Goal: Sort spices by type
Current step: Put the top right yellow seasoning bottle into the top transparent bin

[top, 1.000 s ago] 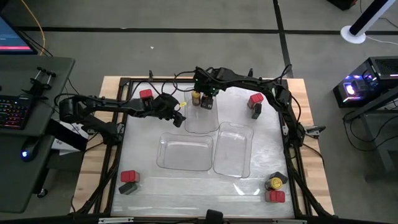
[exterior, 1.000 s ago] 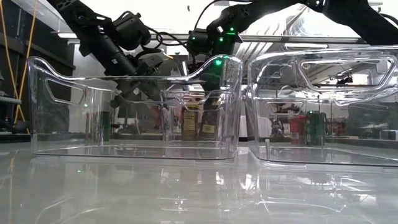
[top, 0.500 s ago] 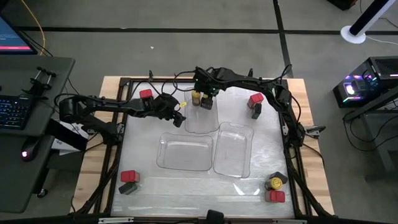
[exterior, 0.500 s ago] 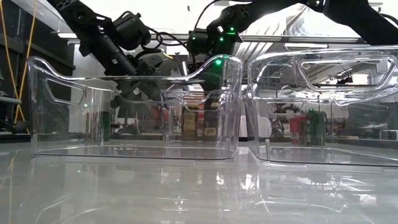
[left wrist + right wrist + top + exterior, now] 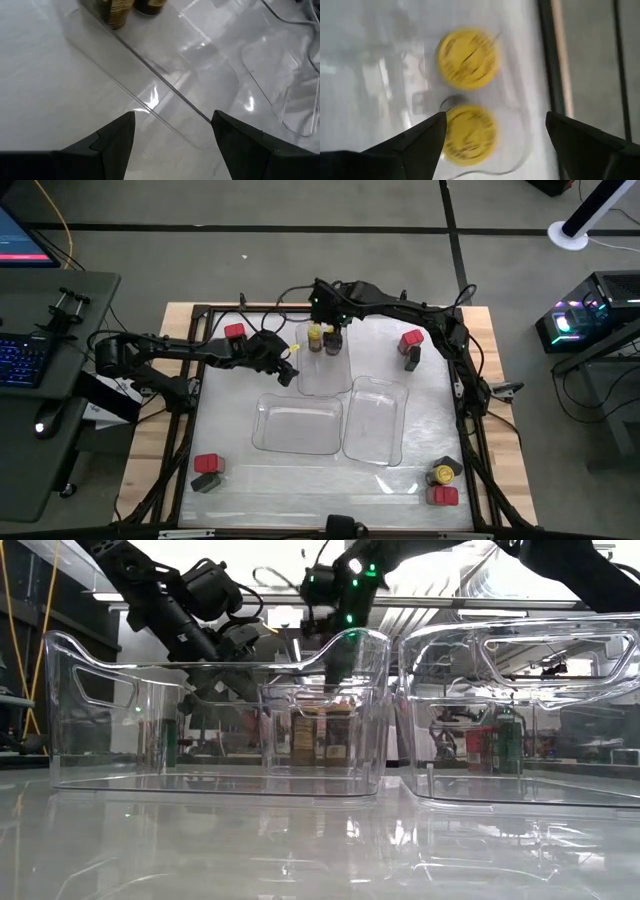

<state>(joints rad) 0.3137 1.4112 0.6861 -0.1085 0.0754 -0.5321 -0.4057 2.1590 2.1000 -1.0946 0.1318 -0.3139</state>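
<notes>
Two yellow-lidded spice jars [image 5: 468, 57] [image 5: 469, 132] stand upright side by side on the floor of the far clear tray [image 5: 323, 370], near its far end. My right gripper [image 5: 495, 120] hangs open above them, pointing down, and touches neither. In the high view it [image 5: 332, 328] is over the nearer-right jar. My left gripper [image 5: 285, 372] is open beside that tray's left wall [image 5: 150, 65] with nothing between its fingers. Further spices stand on the table: a red one [image 5: 234, 332] at the far left and a red and dark pair [image 5: 410, 348] at the far right.
Two more clear trays [image 5: 297, 423] [image 5: 375, 420] lie side by side in the table's middle. A red and a dark spice [image 5: 207, 472] stand near left. A yellow, a red and a dark one [image 5: 441, 483] stand near right. The arm's cables run along the far edge.
My right gripper has risen straight up from the jars in the far tray and turned a little. The two jars stay upright where they were. My left gripper has kept still.
</notes>
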